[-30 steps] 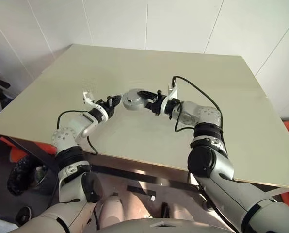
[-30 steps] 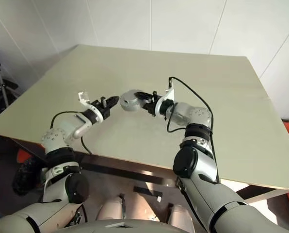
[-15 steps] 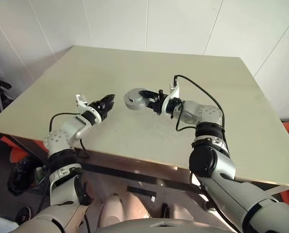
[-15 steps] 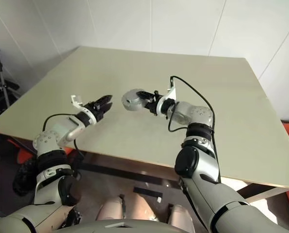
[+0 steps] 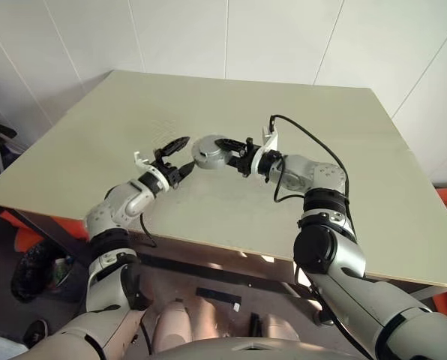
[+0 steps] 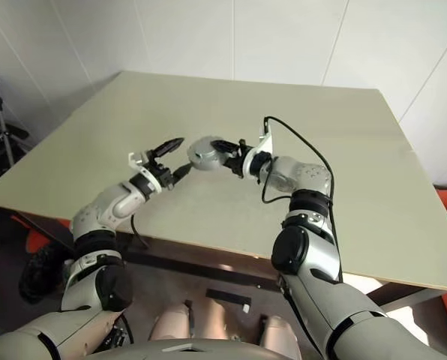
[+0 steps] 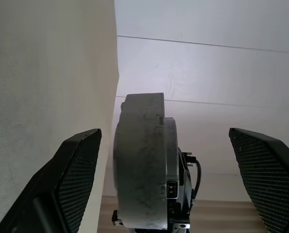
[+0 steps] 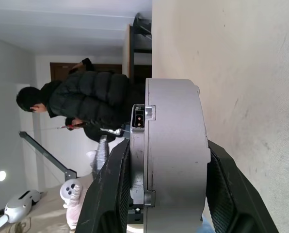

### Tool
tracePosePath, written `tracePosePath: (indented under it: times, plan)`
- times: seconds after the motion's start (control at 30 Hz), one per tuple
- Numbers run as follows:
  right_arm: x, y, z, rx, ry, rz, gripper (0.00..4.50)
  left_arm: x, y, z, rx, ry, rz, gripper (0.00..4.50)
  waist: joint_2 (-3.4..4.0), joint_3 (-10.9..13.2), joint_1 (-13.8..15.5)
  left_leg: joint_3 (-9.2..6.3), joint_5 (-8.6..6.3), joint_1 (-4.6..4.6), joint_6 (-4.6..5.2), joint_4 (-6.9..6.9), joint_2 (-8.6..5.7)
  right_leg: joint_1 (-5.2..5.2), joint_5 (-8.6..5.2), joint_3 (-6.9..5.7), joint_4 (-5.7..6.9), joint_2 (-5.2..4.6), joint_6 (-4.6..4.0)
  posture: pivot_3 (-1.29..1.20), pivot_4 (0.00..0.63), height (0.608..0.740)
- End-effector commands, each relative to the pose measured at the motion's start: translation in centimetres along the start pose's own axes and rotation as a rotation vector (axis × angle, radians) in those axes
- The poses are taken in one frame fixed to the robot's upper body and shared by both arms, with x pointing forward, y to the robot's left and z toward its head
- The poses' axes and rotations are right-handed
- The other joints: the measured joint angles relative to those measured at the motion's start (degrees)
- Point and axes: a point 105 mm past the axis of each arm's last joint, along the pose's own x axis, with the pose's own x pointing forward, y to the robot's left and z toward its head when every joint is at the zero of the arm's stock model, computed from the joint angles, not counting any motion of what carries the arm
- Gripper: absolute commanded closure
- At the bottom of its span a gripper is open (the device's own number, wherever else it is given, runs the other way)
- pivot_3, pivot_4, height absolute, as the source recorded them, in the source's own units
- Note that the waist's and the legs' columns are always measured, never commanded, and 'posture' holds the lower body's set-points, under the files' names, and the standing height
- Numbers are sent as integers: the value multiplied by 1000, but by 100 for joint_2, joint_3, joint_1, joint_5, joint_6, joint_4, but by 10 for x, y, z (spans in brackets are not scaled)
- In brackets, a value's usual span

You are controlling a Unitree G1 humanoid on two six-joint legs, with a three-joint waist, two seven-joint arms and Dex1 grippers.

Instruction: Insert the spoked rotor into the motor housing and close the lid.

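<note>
pale beige table (image 5: 208,97), seemingly bare

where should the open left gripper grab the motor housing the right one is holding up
Across its two flat faces, coming in edge-on from the side opposite the right gripper. The motor housing is held above the table, its curved rim facing the left gripper, whose open fingers are just short of it.

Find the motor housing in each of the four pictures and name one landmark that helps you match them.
Left eye view: motor housing at centre, above the table.
Right eye view: motor housing left of centre.
Left wrist view: motor housing edge-on at centre, between the open black jaws.
Right wrist view: motor housing edge-on, clamped at centre.
Shared landmark: the right gripper holding it.
</note>
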Motion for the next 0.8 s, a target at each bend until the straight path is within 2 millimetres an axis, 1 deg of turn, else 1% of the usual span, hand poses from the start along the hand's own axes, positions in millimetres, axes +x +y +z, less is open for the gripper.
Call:
tracePosePath:
  times: [0.03, 0.13, 0.27, 0.4, 0.53, 0.6, 0.8]
  plan:
    - [-3, 27, 3, -42, -15, 102, 2479, 5, -22, -9, 19, 50, -93, 17, 0, 0, 0, 0, 0, 0, 0, 0, 0, 0, 0, 0, 0, 0, 0, 0, 0, 740]
    - [-2, 29, 0, -45, 0, 113, 2479, 6, -27, -14, 15, 80, -122, 17, 0, 0, 1, 0, 0, 1, 0, 1, 0, 0, 0, 0, 1, 0, 0, 0, 0, 740]
    - [-3, 38, -7, -69, 36, 155, 2479, 6, -32, -19, 10, 111, -145, 17, 0, 0, 2, 0, 0, 1, 0, 2, 0, 1, 0, 0, 2, 0, 1, 0, 0, 740]
    - [-3, 46, -11, -89, 47, 189, 2479, 9, -37, -25, 3, 138, -168, 17, 0, 0, 6, 0, 0, 1, 0, 2, 0, 1, 1, 0, 1, 0, 1, 0, 0, 740]
    - [-4, 51, -12, -104, 50, 209, 2479, 15, -29, -31, -12, 168, -133, 17, 0, 0, 4, 0, 0, 1, 0, 2, 0, 1, 1, 0, 1, 0, 1, 0, 0, 740]
    - [-4, 52, -12, -105, 49, 209, 2479, 17, -27, -32, -13, 173, -127, 17, 0, 0, 4, 0, 0, 1, 0, 2, 0, 1, 1, 0, 1, 0, 1, 0, 0, 740]
    - [-4, 50, -13, -114, 50, 200, 2479, 23, -12, -44, -10, 236, -57, 17, -1, 0, 5, 0, 0, 1, 0, 2, 1, 1, 1, 0, 1, 0, 1, 0, 0, 740]
